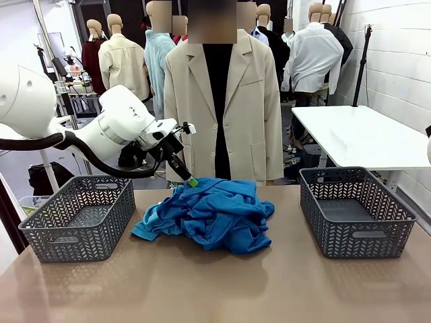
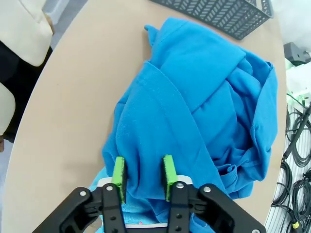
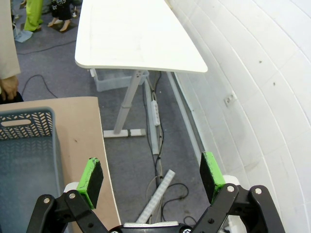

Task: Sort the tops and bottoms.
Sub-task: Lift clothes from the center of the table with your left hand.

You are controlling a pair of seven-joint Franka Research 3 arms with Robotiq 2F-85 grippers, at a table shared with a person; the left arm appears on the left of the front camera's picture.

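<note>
Left pincer [image 1: 192,180] [image 2: 144,176] comes in tilted down onto the far-left edge of the heap of blue tops [image 1: 209,212] [image 2: 194,107], which lies mid-table [image 1: 202,289] in one crumpled pile, royal blue on top w/ a lighter blue bit sticking out by the tips. In the left wrist view the jaws are narrowed to a partial gap, w/ a raised fold of the blue cloth filling the space btwn the green pads [image 2: 119,177]. Both pads sit against the fabric, but can't tell if the fold is truly pinched or just bracketed. The rest of the heap spreads ahead of the tips and off to their right. A grey basket [image 2: 218,14] sits well beyond the pile, at the top of that view. A person in a beige coat [image 1: 225,101] stands just behind this pincer, at the far table edge. Right pincer [image 3: 151,177] hangs w/ jaws spread wide and nothing btwn them, off the table's side w/ floor and cables below it. The grey right basket [image 3: 24,160] [image 1: 353,212] is near its left finger. A white table [image 3: 136,34] stands farther ahead. Left basket [image 1: 81,215] is below and beside the left arm, apart from the tops.
</note>
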